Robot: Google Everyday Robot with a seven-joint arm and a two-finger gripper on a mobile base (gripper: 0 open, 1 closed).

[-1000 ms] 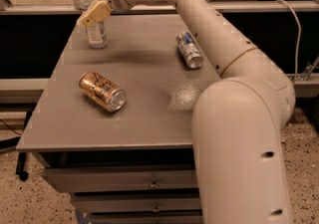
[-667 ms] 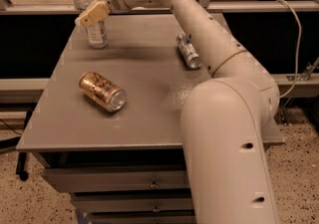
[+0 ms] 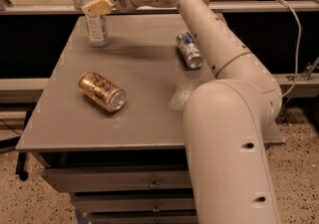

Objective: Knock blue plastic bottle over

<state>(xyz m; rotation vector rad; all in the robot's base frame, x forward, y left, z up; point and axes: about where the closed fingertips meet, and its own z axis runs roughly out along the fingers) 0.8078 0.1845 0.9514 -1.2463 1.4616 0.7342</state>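
The blue plastic bottle stands upright at the far left corner of the grey table, its white cap up and pale label facing me. My gripper is at the end of the arm that reaches across the table from the right. It sits right against the bottle's upper part, just below the cap, and covers some of it.
A gold can lies on its side at the left middle of the table. A blue-silver can lies on its side at the far right, beside my arm. My arm's large white links fill the right foreground. Drawers sit below the table's front edge.
My arm has shifted a little, and the gripper stays against the bottle's upper part. The bottle still stands upright. The cans have not moved.
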